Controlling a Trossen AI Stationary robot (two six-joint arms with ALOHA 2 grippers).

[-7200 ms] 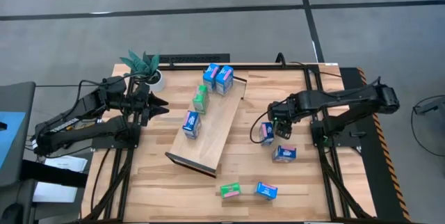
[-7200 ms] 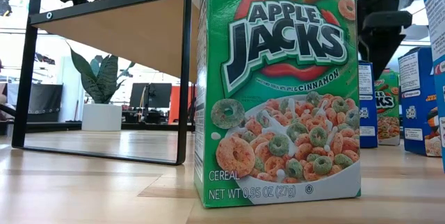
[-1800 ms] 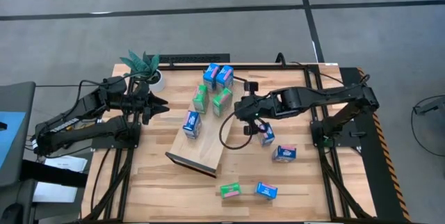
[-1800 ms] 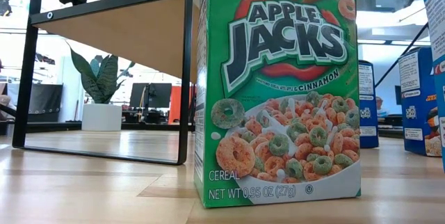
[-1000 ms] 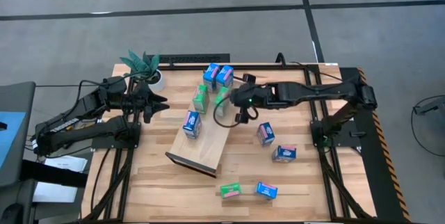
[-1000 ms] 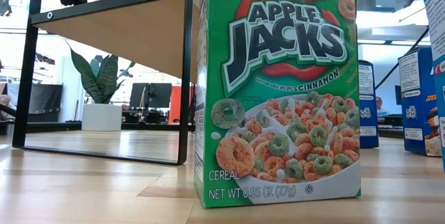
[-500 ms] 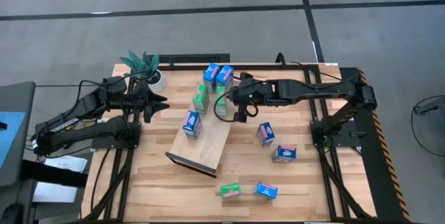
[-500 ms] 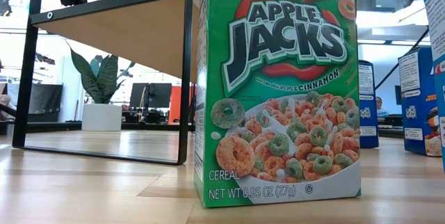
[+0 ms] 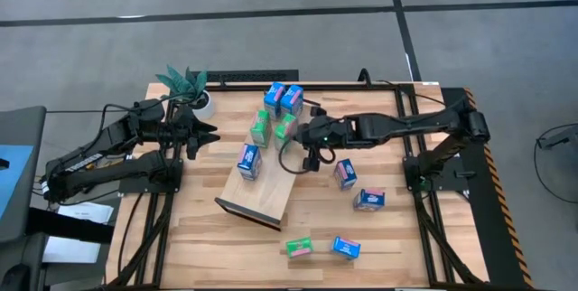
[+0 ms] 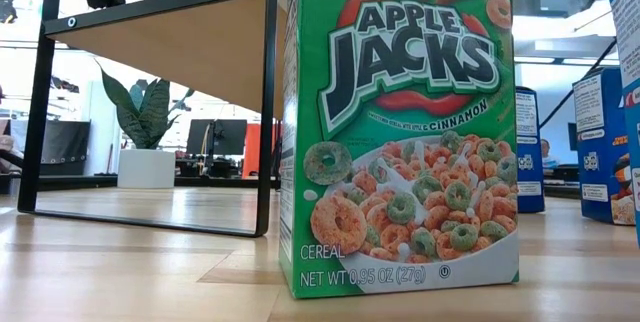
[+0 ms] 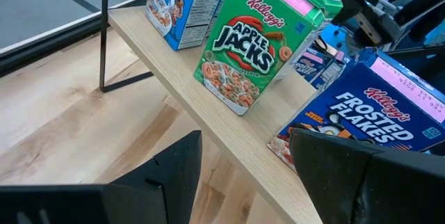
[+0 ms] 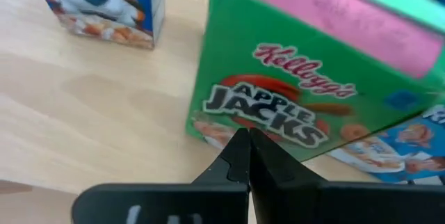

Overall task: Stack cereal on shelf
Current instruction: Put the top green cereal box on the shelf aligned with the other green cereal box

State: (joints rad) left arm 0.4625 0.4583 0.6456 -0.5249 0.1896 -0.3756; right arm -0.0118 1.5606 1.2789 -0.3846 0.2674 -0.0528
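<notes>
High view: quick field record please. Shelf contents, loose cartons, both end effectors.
shelf: angled on the table, five cartons on it
on shelf: three blue, two green, incl. green carton
loose on table: three blue cartons, one green
right end effector: shut, empty, over the shelf beside the green carton
left end effector: open, holding nothing, left of the shelf
plant: far left corner
</notes>
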